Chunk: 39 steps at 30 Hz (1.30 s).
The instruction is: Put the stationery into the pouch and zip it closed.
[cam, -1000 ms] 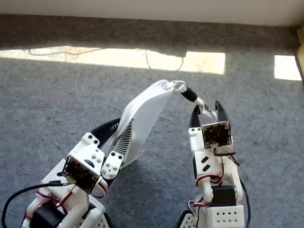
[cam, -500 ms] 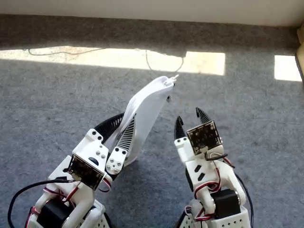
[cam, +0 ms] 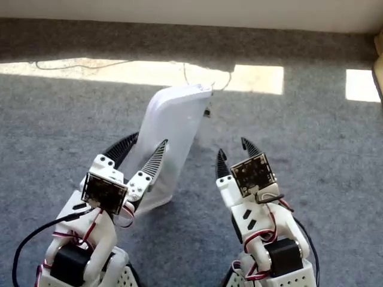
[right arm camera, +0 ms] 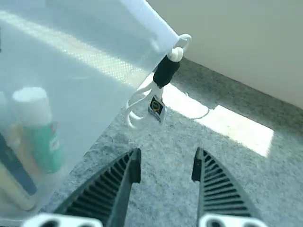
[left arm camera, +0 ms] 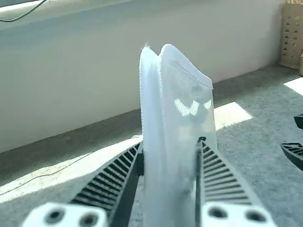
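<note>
L gripper (cam: 151, 139): black ribbed fingers opening around lower half of white mesh pouch (cam: 173, 119), one finger per face. Same in L wrist view: gripper (left arm camera: 170, 142) letting go of pouch (left arm camera: 175, 109), which stands upright between fingers. Whether bottom edge touches carpet (cam: 311, 131) can't be told.

Vs 1 s ago: L arm moved forward. Pouch was edge-on and leaning right; now broad face turned up toward high cam, top edge further left.

Zip pull (cam: 207, 110) hanging free at pouch's top right corner. R wrist view: black pull (right arm camera: 166, 71) w/ white loop and small tag, dangling off corner of pouch (right arm camera: 71, 71). Through mesh: green-labelled tube w/ white cap (right arm camera: 40, 127), blue stick-shaped item (right arm camera: 14, 165) beside it.

R gripper (cam: 233, 147): fingers apart, nothing held, right of pouch, not touching. R wrist view: gripper (right arm camera: 166, 151) short of the pull, w/ a gap between.

Vs 1 s ago: was up at the pull; since drawn back toward its base. Little diff from 0.5 s ago.

Sun patch (cam: 257, 78) and thin cable (cam: 78, 63) on carpet beyond.
</note>
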{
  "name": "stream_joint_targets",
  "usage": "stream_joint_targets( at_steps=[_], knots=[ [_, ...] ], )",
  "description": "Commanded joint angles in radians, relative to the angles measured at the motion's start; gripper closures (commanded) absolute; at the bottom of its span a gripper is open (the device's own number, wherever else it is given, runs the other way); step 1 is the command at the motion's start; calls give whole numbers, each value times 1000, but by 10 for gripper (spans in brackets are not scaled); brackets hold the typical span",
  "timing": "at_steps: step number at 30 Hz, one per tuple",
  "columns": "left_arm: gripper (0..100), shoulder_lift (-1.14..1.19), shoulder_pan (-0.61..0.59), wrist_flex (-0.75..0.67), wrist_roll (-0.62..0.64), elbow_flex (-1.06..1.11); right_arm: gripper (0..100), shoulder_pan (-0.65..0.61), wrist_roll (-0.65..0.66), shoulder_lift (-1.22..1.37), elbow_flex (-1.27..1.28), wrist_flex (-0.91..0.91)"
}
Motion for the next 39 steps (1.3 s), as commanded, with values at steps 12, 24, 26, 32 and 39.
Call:
stream_joint_targets(
  at_steps=[12, 24, 26, 32, 39],
  knots=[
    [822, -16, -194, -8, 130, -79, 825, -7, 11, -10, -12, -68],
    [990, -16, -191, -8, 186, -74, 956, -1, 8, -10, -12, -67],
    [982, -16, -191, -8, 187, -74, 993, 2, 11, -10, -15, -67],
    [994, -16, -191, -8, 187, -73, 993, 36, 11, -12, -58, -62],
    [993, -16, -197, -6, 183, -56, 993, 38, 9, -12, -71, -62]
  ],
)
